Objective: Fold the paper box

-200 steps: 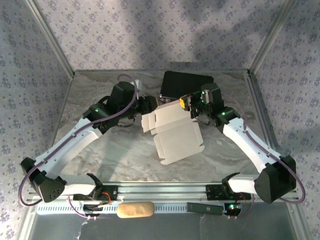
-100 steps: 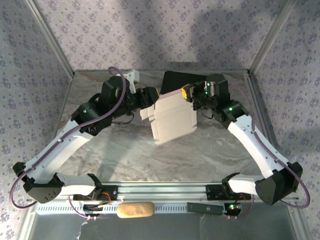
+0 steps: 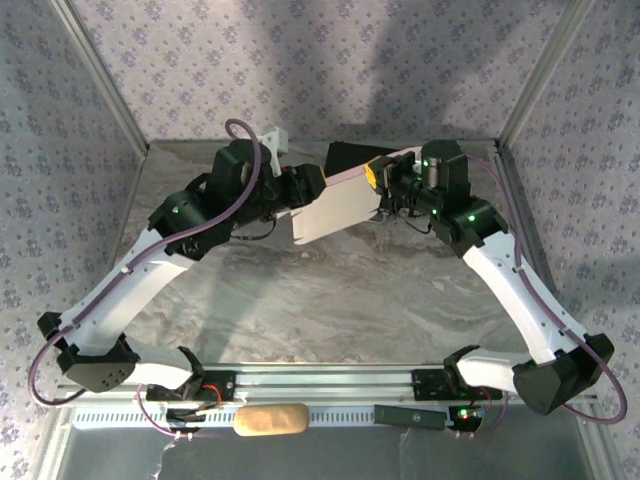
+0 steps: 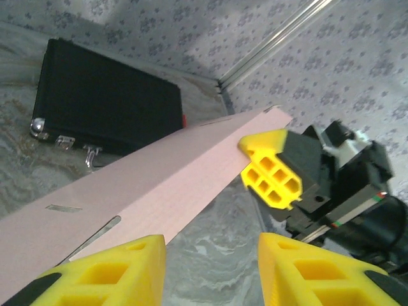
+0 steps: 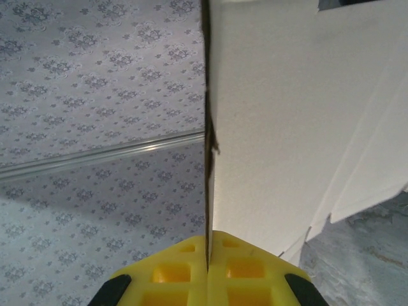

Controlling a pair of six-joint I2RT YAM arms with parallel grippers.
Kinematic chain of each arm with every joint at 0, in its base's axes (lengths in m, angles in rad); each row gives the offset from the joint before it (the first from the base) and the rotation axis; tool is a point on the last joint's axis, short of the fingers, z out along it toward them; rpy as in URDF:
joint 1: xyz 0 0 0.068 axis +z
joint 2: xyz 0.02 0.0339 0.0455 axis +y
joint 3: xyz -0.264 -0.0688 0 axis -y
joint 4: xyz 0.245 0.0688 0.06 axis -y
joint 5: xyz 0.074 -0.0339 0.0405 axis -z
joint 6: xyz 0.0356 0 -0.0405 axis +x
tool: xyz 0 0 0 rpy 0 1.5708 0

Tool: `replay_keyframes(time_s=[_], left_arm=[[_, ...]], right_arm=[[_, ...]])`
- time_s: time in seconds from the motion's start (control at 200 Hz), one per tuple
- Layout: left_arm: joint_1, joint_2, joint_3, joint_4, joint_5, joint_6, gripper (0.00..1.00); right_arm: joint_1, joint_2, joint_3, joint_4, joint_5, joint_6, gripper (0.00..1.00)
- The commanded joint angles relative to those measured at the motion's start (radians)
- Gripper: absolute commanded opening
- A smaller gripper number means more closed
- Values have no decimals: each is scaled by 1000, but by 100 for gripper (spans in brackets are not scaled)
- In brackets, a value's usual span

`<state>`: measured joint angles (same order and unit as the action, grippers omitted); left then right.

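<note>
The paper box [image 3: 335, 210] is a flat pink card with a whitish reverse, held up off the table and tilted between both arms. My right gripper [image 3: 378, 186] is shut on the card's far right corner. In the right wrist view the thin edge runs straight into the closed fingertips [image 5: 207, 255], with the pale face [image 5: 293, 121] to the right. In the left wrist view the pink face [image 4: 159, 185], with its slits, crosses diagonally above my left gripper [image 4: 210, 268]. That gripper stands open, the marble showing between its fingers and the card lying against the left fingertip [image 4: 111, 268].
A black hard case [image 3: 350, 158] with metal latches [image 4: 64, 143] lies at the back of the table, just behind the card. A beige oblong [image 3: 270, 420] and a dark strip [image 3: 410, 417] rest by the near rail. Patterned walls and metal posts enclose the table.
Both arms have moved toward the back and risen. The card has been lifted higher and swung from lying nearly flat to tilted steeply. The left jaws have narrowed slightly.
</note>
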<state>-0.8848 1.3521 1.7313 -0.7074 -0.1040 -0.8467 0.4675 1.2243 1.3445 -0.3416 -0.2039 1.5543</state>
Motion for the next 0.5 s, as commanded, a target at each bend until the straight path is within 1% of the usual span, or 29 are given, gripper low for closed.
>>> replay_keyframes(time_s=[0.0, 0.13, 0.305, 0.495], left_arm=[[-12, -19, -24, -7, -26, -1, 42], [-13, -17, -40, -9, -47, 3, 42], [-14, -15, -48, -10, -44, 1, 42], [-19, -46, -96, 1, -72, -7, 42]], right_arm=[[4, -24, 23, 3, 20, -20, 0], [5, -20, 26, 1, 14, -16, 0], [5, -20, 22, -3, 17, -14, 0], [2, -19, 19, -2, 15, -10, 0]])
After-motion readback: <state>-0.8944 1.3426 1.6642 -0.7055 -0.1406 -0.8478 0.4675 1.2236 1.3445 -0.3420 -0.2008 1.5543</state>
